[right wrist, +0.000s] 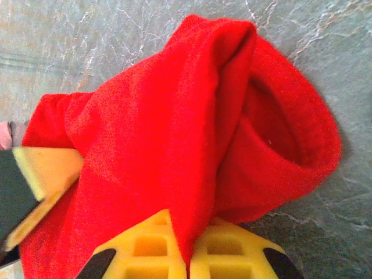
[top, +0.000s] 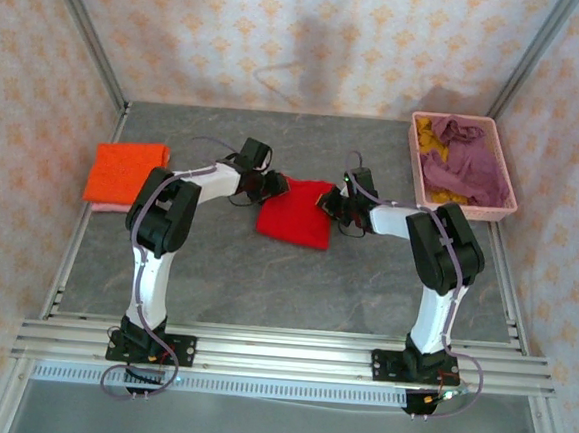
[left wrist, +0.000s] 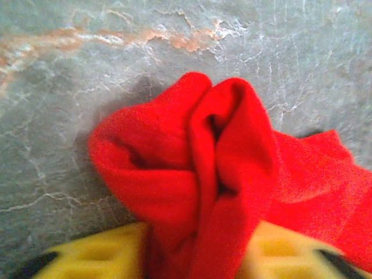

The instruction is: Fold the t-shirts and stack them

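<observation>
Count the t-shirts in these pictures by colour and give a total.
Red t-shirt: 1
Orange t-shirt: 1
Pale pink t-shirt: 1, under the orange one
Mauve-purple t-shirt: 1, in the basket
Mustard yellow t-shirt: 1, in the basket
Total: 5

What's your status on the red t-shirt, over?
Right gripper shut on red t-shirt. Left gripper: cloth between fingers, grip unclear. Orange t-shirt folded, left; basket right, both apart.
</observation>
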